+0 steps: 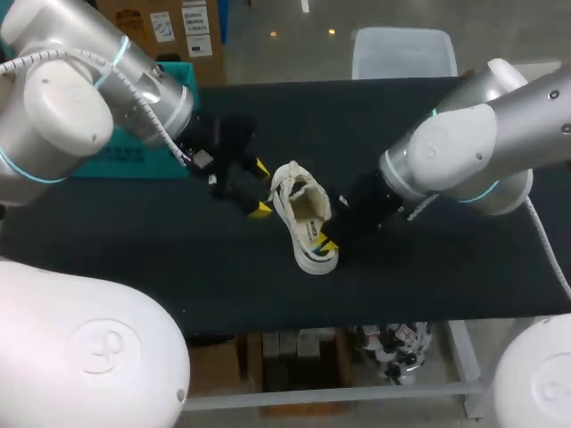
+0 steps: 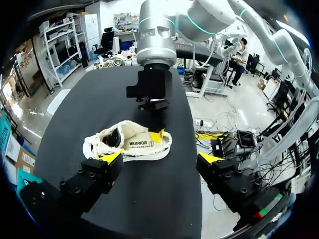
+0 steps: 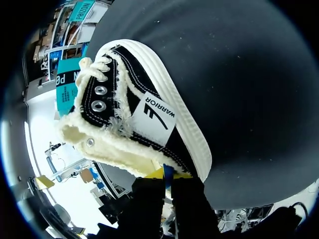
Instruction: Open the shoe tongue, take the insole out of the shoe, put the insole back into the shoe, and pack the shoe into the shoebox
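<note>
Slanting in from 3 o'clock, the right arm (image 1: 464, 152) meets the sneaker (image 1: 305, 217) at the middle of the black counter (image 1: 178, 259), right jaws clamped on the heel end of its insole. The left arm (image 1: 80, 98) hangs at the sneaker's 9 o'clock, left jaws wide apart, touching nothing. A teal shoebox (image 1: 125, 165) sits at 10 o'clock, behind that arm.

**Left end effector (image 1: 260, 188) spread wide, right end effector (image 1: 327, 242) clamped on the insole's heel end**
The left arm (image 1: 71, 98) enters from the left, wrist angled down, its two fingers far apart. The right arm (image 1: 482, 143) enters from the right, its fingertips nearly together, pinching the insole's heel end inside the shoe.
</note>
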You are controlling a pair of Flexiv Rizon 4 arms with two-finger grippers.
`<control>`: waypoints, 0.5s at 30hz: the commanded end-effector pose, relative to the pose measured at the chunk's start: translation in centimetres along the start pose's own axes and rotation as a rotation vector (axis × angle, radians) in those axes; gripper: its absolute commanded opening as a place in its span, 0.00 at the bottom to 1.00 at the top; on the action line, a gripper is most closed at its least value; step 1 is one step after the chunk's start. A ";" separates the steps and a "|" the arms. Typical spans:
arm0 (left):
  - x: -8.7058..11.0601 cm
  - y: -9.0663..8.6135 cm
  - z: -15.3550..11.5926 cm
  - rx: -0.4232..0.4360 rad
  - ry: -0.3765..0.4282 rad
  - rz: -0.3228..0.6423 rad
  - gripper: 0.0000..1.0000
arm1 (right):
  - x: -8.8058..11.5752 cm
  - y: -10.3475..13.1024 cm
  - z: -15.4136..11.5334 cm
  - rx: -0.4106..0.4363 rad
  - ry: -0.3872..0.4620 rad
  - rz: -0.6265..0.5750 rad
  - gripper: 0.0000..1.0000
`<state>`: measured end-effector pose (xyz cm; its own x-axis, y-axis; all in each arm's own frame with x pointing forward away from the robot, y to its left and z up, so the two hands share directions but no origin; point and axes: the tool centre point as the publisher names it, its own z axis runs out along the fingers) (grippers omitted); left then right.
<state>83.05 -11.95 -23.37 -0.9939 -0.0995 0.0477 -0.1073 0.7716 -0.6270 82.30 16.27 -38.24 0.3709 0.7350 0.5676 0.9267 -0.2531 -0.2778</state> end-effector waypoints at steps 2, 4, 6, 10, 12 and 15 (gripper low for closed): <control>0.6 -0.3 -0.1 -0.206 -0.091 -0.512 1.00 | 0.4 -0.4 0.2 -0.061 -0.039 -0.017 0.00; 0.6 -0.3 -0.1 -0.206 -0.091 -0.512 1.00 | 0.5 -0.3 0.3 -0.080 -0.054 -0.029 0.00; 0.6 -0.3 -0.1 -0.206 -0.091 -0.512 1.00 | 0.5 -0.2 0.6 -0.078 -0.059 -0.028 0.00; -0.5 -0.8 -0.7 -0.168 -0.039 -0.746 1.00 | 0.0 0.1 1.3 -0.072 -0.102 0.002 0.00; -0.3 -0.7 -0.8 -0.152 -0.029 -0.744 1.00 | -0.3 0.2 1.5 -0.074 -0.115 0.015 0.00; -0.1 -0.6 -1.0 -0.146 -0.025 -0.789 1.00 | -0.4 0.3 1.5 -0.086 -0.132 0.024 0.00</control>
<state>83.01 -11.77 -22.50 -0.8084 -0.5118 0.2908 -0.5877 0.6732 -0.4488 82.18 16.39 -39.31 0.3870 0.7815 0.4893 0.9212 -0.3047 -0.2420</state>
